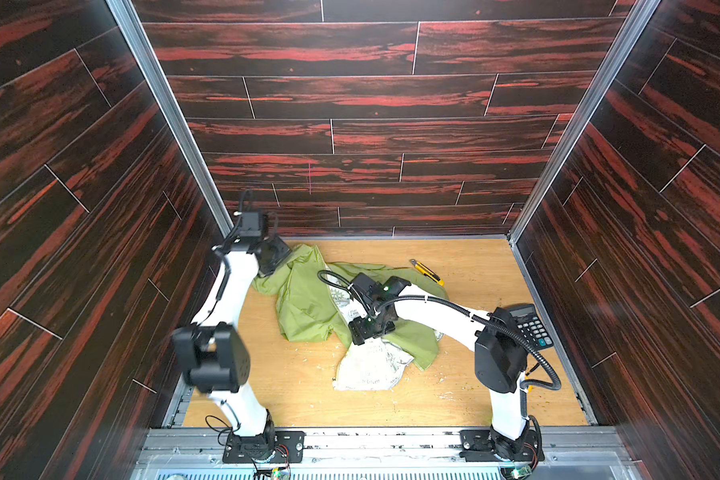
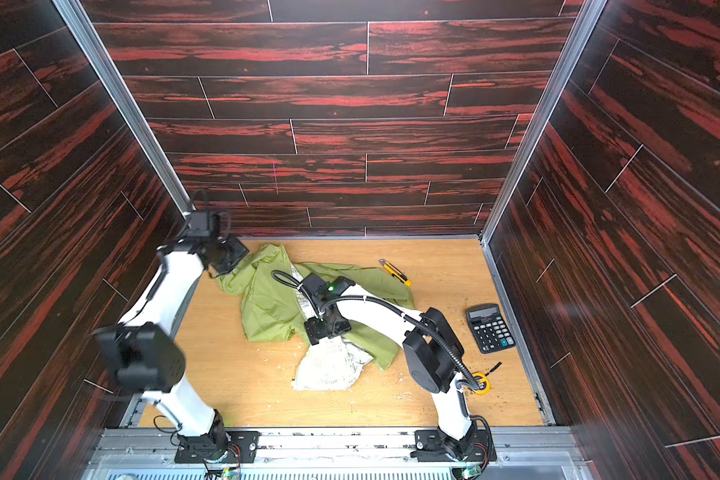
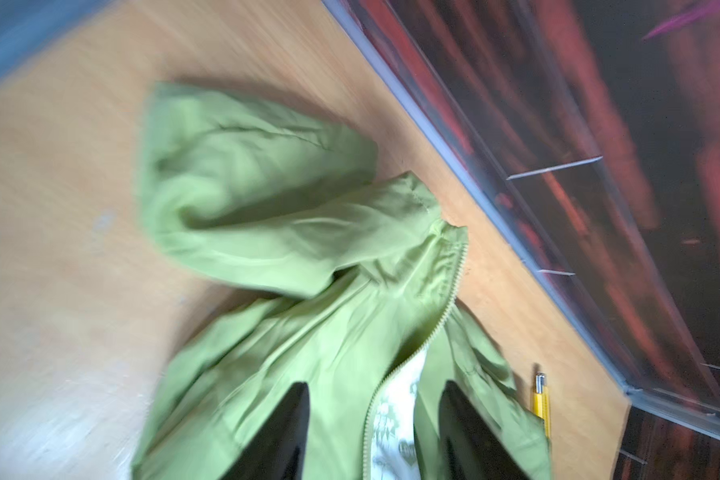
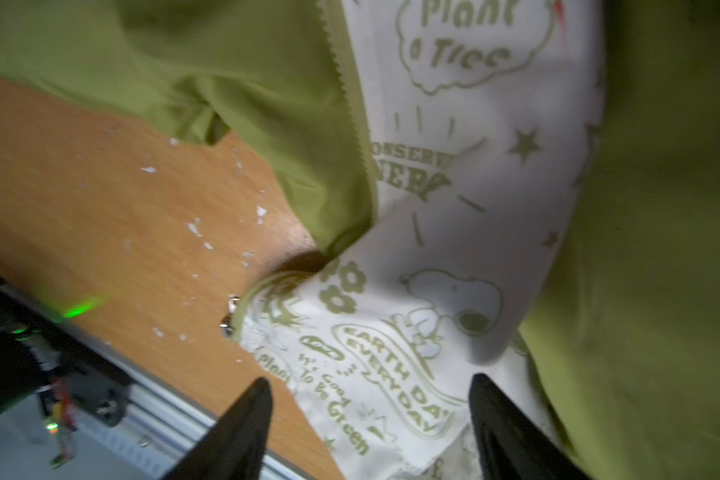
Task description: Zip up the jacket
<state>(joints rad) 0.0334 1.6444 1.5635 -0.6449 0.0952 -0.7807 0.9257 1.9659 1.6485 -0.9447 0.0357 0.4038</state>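
Lying crumpled, unzipped at table (image 1: 391,409) centre: jacket (image 1: 304,303), white lining spilling toward 6 o'clock. Left gripper (image 3: 376,384) hovers at its 10 o'clock, jaws apart, empty. Right gripper (image 4: 370,378) over lining, jaws wide, empty.

The jacket (image 1: 304,299) is showing a lime-green shell and a white lining (image 1: 371,368) printed with green lettering. The utility knife (image 2: 395,273) is showing yellow; the calculator (image 2: 490,328), black.

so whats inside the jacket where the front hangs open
White lining printed with green cartoons and slogans shows between the front edges of the jacket. In both top views the right arm covers its middle; whatever lies beneath the fabric cannot be seen.
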